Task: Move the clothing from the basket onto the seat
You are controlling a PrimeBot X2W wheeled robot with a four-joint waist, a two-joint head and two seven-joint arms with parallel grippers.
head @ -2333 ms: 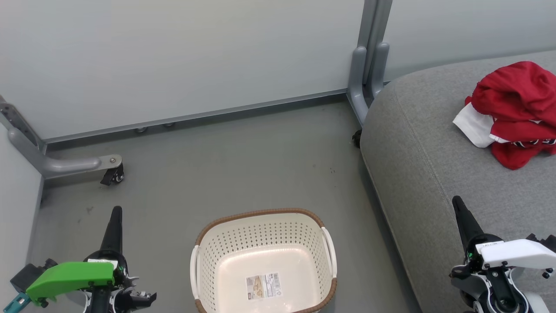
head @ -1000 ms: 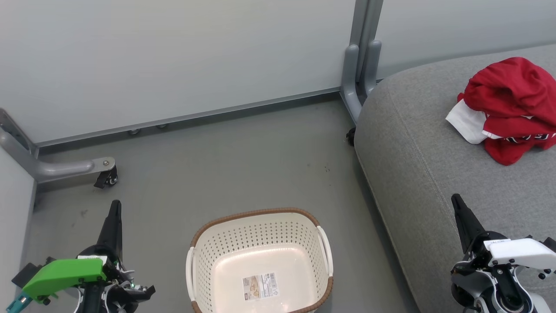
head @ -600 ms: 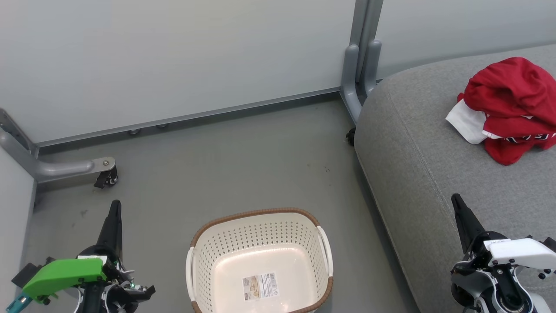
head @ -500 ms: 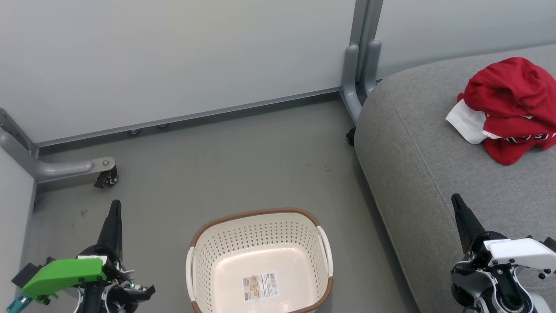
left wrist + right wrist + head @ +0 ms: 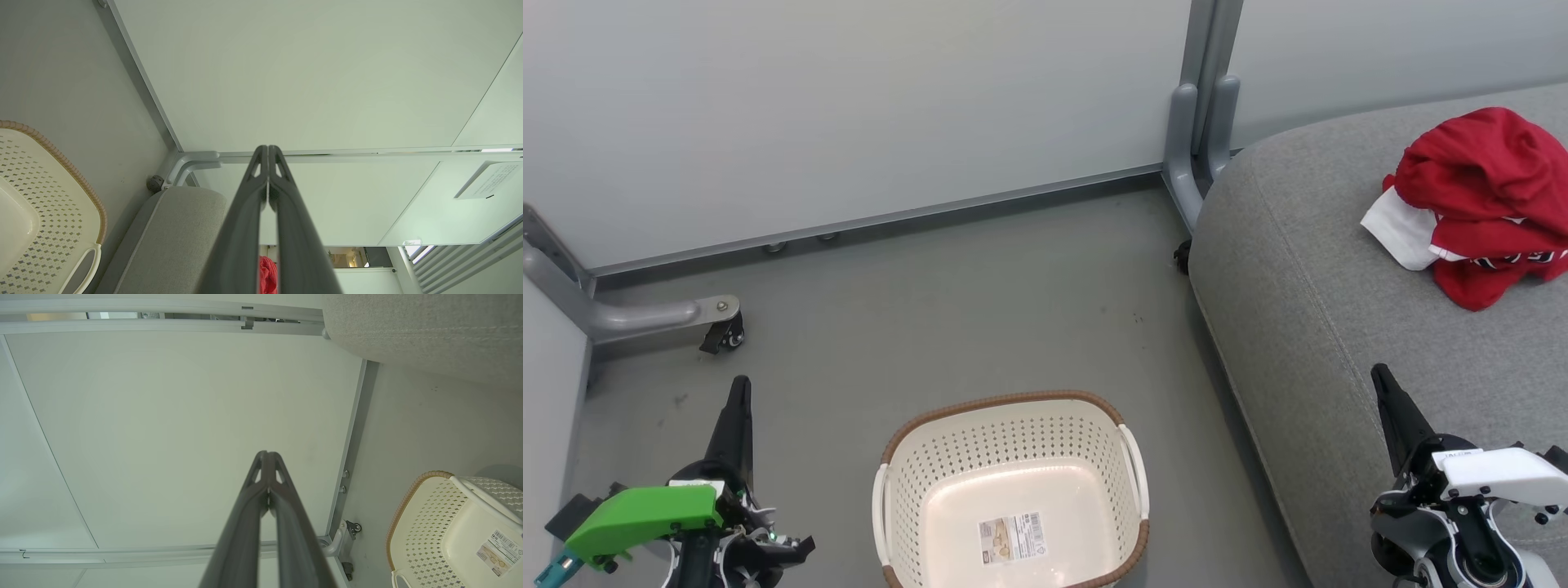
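Observation:
The clothing [image 5: 1482, 200], a crumpled red heap with a white patch, lies on the grey seat [image 5: 1347, 327] at the right. A sliver of red clothing [image 5: 267, 275] peeks out between the fingers in the left wrist view. The cream basket [image 5: 1013, 425] stands on the floor at bottom centre, holding nothing but a paper label on its bottom. My left gripper [image 5: 739, 388] is shut, left of the basket. My right gripper [image 5: 1380, 376] is shut over the seat's front part, well short of the clothing. Both sets of fingers [image 5: 267, 149] [image 5: 265, 454] press tip to tip with nothing between them.
Pale partition panels [image 5: 849, 106] close off the far side, with a grey post [image 5: 1205, 122] beside the seat's corner. A grey foot with a caster [image 5: 723, 331] juts out at the left. Bare grey floor [image 5: 980, 310] lies between basket and panels.
Nothing has moved in the last second. Compared with the earliest frame the whole picture sits slightly shifted, which is the camera's own move.

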